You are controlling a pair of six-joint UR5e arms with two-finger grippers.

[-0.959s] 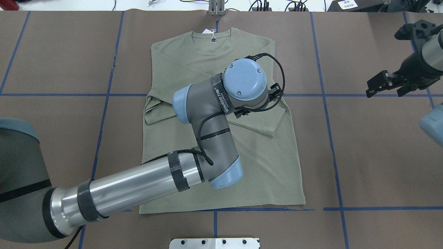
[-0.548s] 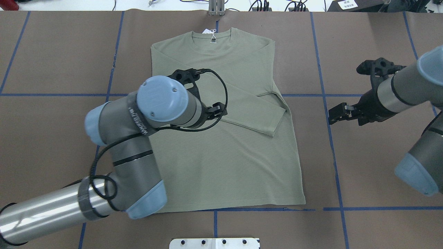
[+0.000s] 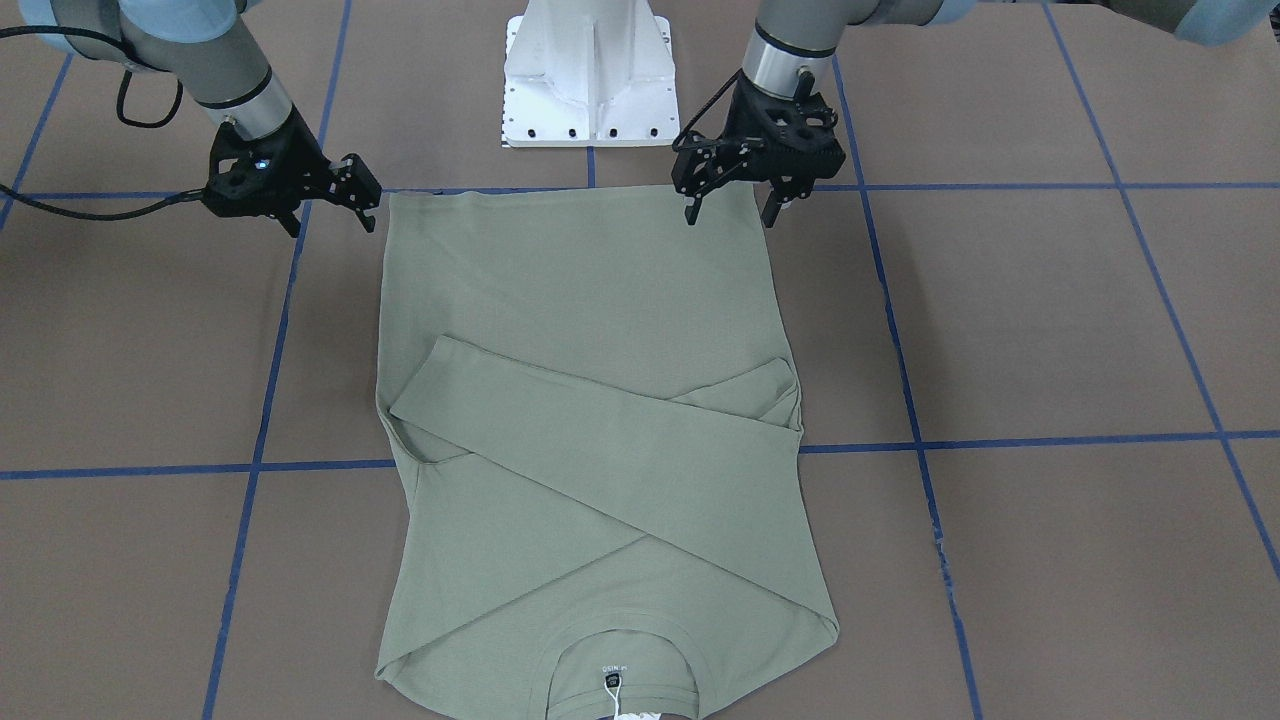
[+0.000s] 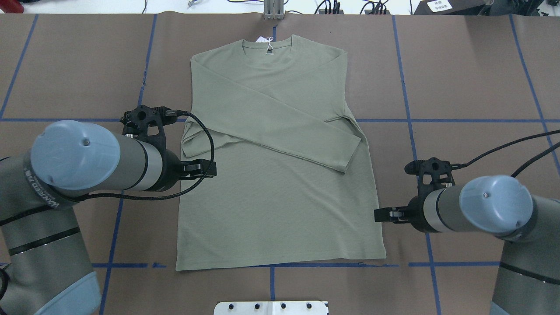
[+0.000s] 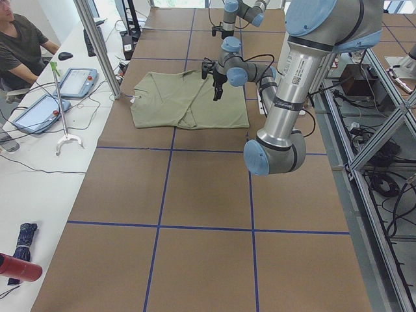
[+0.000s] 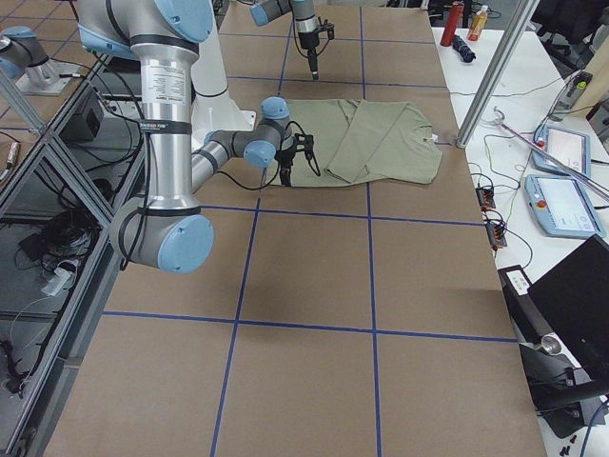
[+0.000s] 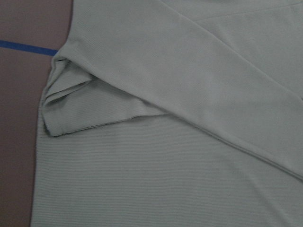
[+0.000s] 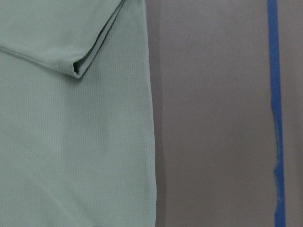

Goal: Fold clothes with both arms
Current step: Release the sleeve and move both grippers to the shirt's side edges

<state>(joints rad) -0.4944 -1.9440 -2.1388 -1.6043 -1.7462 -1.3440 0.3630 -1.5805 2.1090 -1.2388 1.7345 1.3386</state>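
Observation:
The sage-green shirt [image 4: 280, 192] lies flat on the brown table, neck at the far side, with both sleeves folded across the chest. A white hang tag [image 4: 262, 39] sits at the neck. My left gripper [image 4: 205, 168] hangs above the shirt's left edge, level with the folded cuff [image 7: 57, 125]. It is open and empty, with its fingers spread in the front view [image 3: 729, 220]. My right gripper [image 4: 383, 215] hangs above the shirt's right edge, nearer the hem. It is open and empty [image 3: 330, 225]. The right wrist view shows that edge [image 8: 149, 142]. No fingers show in either wrist view.
Blue tape lines [image 4: 411, 131] grid the brown table cover. The white base pedestal [image 3: 588, 70] stands at the near edge behind the hem. A metal bracket [image 4: 273, 11] stands at the far edge. An operator [image 5: 19, 45] and tablets are at a side desk.
My left arm has swung back from above the middle of the shirt to its left edge. My right arm has come in from the far right to the shirt's right edge. The shirt has not moved.

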